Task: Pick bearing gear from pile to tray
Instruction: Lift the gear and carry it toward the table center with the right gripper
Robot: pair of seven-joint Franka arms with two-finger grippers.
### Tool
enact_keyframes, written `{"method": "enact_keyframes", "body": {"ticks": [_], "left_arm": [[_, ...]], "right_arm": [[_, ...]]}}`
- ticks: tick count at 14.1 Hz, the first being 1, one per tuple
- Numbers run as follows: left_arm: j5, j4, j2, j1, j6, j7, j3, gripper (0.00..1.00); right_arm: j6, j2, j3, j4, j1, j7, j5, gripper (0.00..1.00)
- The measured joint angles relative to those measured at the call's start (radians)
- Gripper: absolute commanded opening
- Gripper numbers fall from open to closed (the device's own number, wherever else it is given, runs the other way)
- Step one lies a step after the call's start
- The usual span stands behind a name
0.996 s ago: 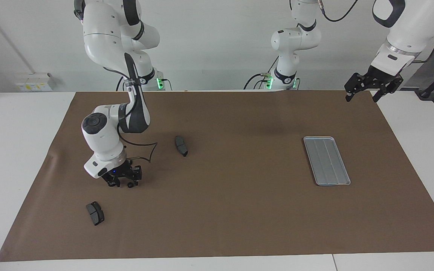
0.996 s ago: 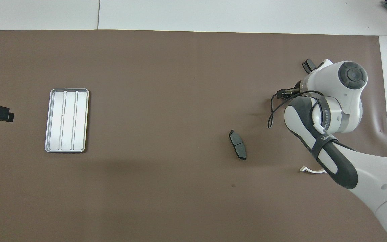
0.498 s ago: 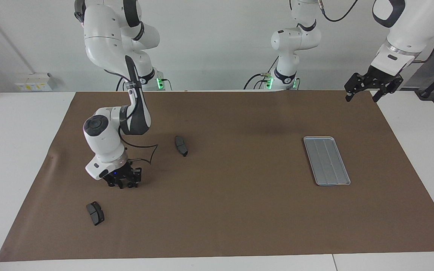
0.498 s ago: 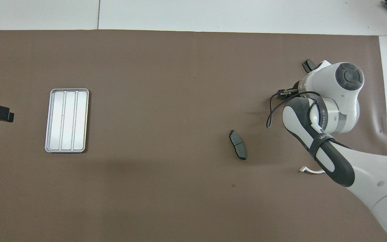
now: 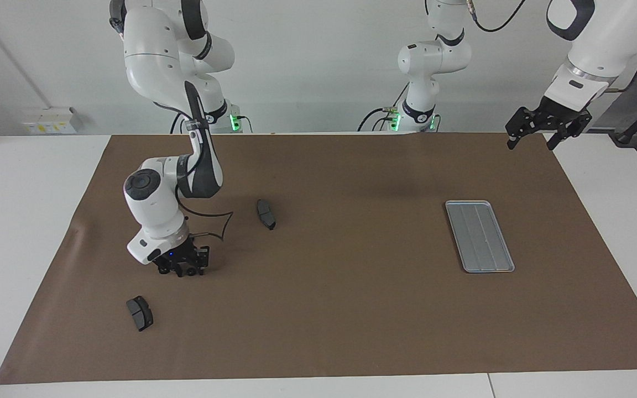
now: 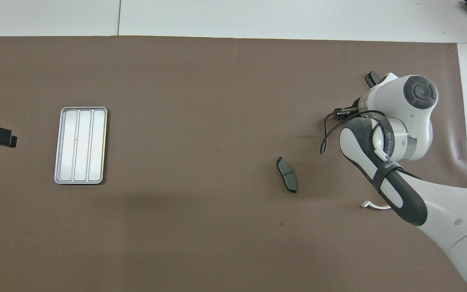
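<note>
The silver-grey tray (image 5: 480,236) lies on the brown mat toward the left arm's end; it also shows in the overhead view (image 6: 81,145) with nothing in it. My right gripper (image 5: 183,270) is low over the mat at the right arm's end, between two black wedge-shaped pads. One pad (image 5: 266,214) lies nearer to the robots, the other pad (image 5: 139,313) farther. A small black round part (image 5: 191,271) shows at the gripper's tips; I cannot tell if it is held. My left gripper (image 5: 532,142) waits open and empty, raised over the mat's corner.
A white bracket (image 6: 373,206) peeks out from under the right arm in the overhead view. The right arm's wrist (image 6: 403,115) covers its gripper and most of the farther pad there. The brown mat (image 5: 351,309) covers most of the white table.
The right arm has shifted slightly toward the left arm's end, its gripper staying low over the mat. The left arm, tray and pads have not moved.
</note>
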Motion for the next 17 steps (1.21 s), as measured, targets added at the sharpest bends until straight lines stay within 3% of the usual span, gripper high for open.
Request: {"method": "enact_keyframes", "body": {"ticks": [11, 12, 14, 15, 17], "left_arm": [[0.0, 0.0, 0.0, 0.0, 0.0, 0.0, 0.0, 1.0], [0.0, 0.0, 0.0, 0.0, 0.0, 0.0, 0.0, 1.0], [0.0, 0.0, 0.0, 0.0, 0.0, 0.0, 0.0, 1.0], [0.0, 0.0, 0.0, 0.0, 0.0, 0.0, 0.0, 1.0], [0.0, 0.0, 0.0, 0.0, 0.0, 0.0, 0.0, 1.0]], "right_arm": [[-0.012, -0.001, 0.001, 0.002, 0.0, 0.0, 0.0, 0.51], [-0.013, -0.001, 0.001, 0.002, 0.0, 0.0, 0.0, 0.41], [-0.015, -0.002, 0.001, 0.003, -0.001, -0.001, 0.0, 0.1], [-0.016, -0.004, 0.0, 0.003, -0.001, -0.001, 0.0, 0.0], [-0.018, -0.006, 0.0, 0.003, -0.001, -0.001, 0.0, 0.0]]}}
